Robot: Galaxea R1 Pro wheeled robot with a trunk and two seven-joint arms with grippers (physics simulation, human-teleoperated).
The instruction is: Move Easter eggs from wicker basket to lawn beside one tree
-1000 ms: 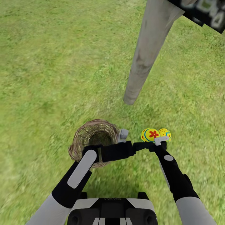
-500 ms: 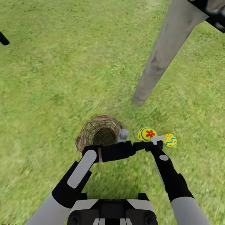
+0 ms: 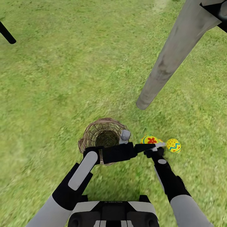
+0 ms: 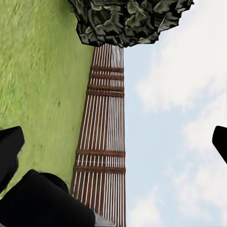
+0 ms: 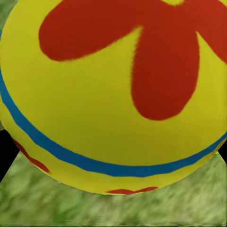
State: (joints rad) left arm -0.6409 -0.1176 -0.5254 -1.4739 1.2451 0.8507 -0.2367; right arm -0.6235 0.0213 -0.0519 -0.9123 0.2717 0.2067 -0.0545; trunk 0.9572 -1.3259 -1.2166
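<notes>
Head view: a round, open-weave wicker basket (image 3: 102,136) sits on mottled green lawn (image 3: 63,78), its deep hollow dark; no egg can be made out inside. Just right of it the right gripper (image 3: 154,147) reaches for a glossy yellow egg (image 3: 150,139) with a red flower; in the right wrist view that egg (image 5: 113,94) bulges close, ringed by a blue band. A second egg (image 3: 173,145), blue-zigzagged, lies on grass just beside. The smooth pale trunk (image 3: 171,60) stands near. The left gripper (image 3: 125,135) hangs by the rim, dark fingers (image 4: 9,151) spread wide.
</notes>
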